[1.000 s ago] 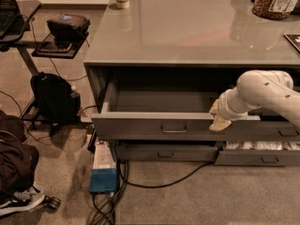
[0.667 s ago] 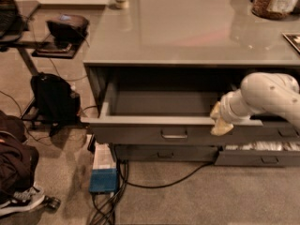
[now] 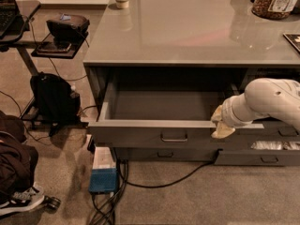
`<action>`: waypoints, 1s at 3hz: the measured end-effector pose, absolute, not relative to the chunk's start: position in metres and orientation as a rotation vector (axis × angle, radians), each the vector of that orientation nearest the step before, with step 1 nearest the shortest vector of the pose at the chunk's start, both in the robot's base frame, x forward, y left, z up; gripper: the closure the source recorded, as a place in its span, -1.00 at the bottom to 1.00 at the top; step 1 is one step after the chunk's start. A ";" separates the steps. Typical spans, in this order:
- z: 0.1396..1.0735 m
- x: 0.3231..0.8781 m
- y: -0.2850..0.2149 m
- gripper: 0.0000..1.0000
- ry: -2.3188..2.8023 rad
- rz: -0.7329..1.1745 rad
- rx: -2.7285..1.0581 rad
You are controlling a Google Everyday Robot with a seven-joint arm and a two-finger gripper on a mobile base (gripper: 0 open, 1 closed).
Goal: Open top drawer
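Top drawer farther out, gripper on rim

The tool sits at the front rim of the pulled-out top drawer, right of its handle.

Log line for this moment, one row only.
task: open top drawer | top drawer: pulled far out | tool: at the drawer front's top edge, right of handle

Single view, high, in front of counter, tilted down on open top drawer, fairly near. Floor fills bottom. Gripper right of centre, at drawer's front rim; arm enters from right edge.
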State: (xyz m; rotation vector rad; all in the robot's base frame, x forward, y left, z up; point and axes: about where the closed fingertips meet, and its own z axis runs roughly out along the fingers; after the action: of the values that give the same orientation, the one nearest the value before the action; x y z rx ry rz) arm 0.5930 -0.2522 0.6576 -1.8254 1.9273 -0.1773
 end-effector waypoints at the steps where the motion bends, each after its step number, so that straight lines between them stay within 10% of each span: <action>1: 0.657 0.574 -0.255 1.00 1.929 -0.178 -1.810; 3: 0.658 0.550 -0.258 1.00 1.940 -0.175 -1.784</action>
State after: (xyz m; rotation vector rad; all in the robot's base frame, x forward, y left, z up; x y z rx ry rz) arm 0.5505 -0.2583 0.6581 -1.7843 1.9402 -0.1745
